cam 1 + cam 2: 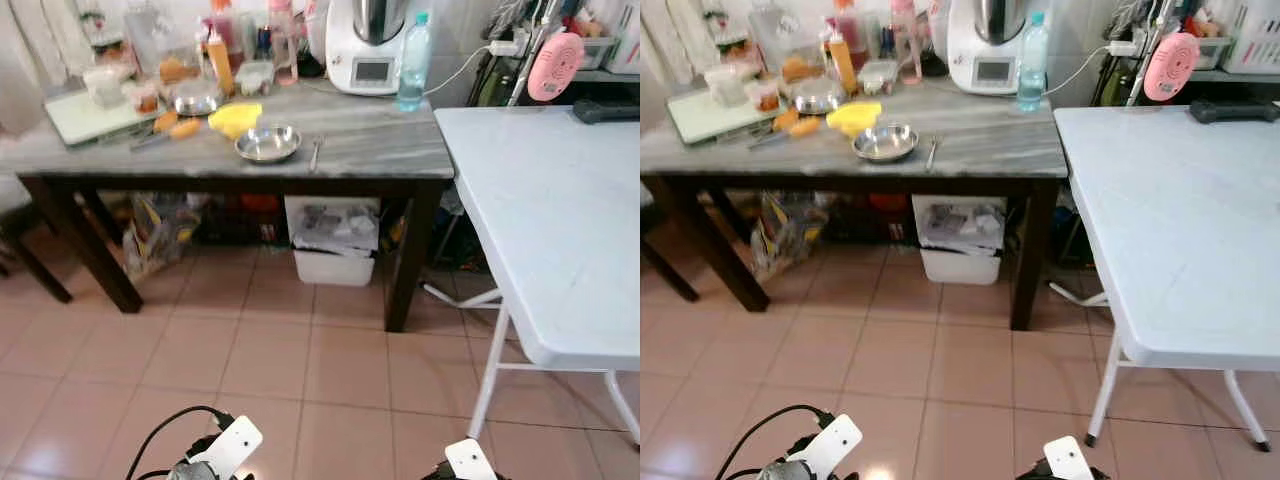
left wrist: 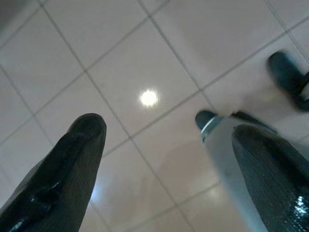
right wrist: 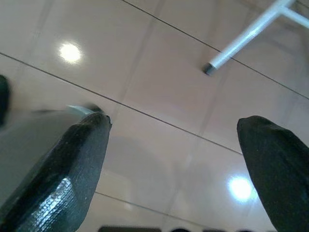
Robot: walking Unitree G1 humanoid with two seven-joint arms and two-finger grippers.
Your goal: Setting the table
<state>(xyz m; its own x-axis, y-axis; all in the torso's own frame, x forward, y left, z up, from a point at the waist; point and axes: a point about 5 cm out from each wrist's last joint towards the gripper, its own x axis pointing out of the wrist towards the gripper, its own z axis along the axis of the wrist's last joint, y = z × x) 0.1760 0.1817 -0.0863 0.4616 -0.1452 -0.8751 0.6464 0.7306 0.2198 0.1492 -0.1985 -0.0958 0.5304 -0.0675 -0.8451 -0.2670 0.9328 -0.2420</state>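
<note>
Nothing is set yet, I judge: the steel bowl (image 1: 267,143) and fork (image 1: 315,152) sit on the cluttered table (image 1: 380,150); white table (image 1: 560,230) bare but for a black object at its far edge. Left gripper (image 2: 164,159) and right gripper (image 3: 174,159) hang spread wide, holding nothing.

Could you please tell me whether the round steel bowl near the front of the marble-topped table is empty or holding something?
Empty: the round steel bowl sits upright, showing only its bare shiny inside.
</note>
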